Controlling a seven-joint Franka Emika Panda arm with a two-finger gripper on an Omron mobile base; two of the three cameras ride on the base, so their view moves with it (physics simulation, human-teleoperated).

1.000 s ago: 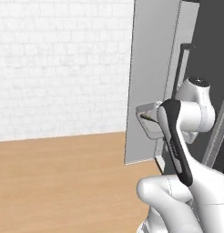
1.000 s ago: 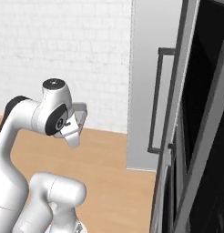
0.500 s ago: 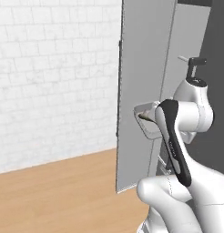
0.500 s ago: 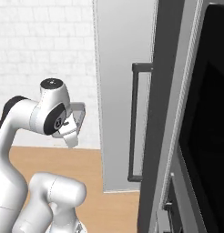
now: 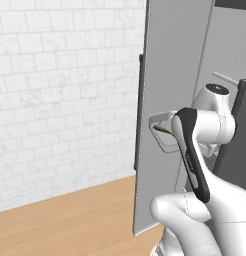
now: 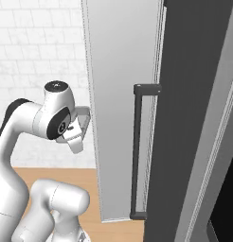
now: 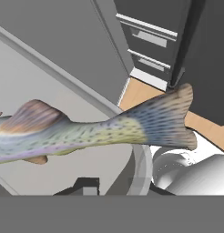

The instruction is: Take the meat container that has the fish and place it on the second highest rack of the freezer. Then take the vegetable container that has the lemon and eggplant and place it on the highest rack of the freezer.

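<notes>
Carrying the meat container (image 5: 164,131) up at chest height beside the arm: in the left base view it shows at about 3 o'clock from frame centre, a pale shallow tray held against the grey freezer door (image 5: 170,100). Right base view has the container (image 6: 76,128) at 9 o'clock, tucked under the arm's upper joint

Gripper (image 7: 109,189) jaws drawn close together; hand view shows the fish (image 7: 86,129) lying right across the frame just above the fingertips, tail fanned toward 2 o'clock, with the container's curved pale rim (image 7: 142,168) at 5 o'clock. Judged: jaws are pinched on that rim, though the contact itself sits under the frame's lower edge and is not plainly seen

Handling, as judgement:
- Container looks rigid, thin-walled and light; smooth surface, likely slippery under a narrow pinch
- Fish lies loose on top, longer than the tray is deep; a tilt could slide it out
- One-edge hold means the far side wants to droop; keep it level
- Best hold is the rim wall itself, fingers straddling it, not the fish

Door handle (image 6: 137,151) stands at 3 o'clock in the right base view. Racks only partly visible, so second-highest shelf cannot be picked out yet. Vegetable container not yet dealt with
</notes>
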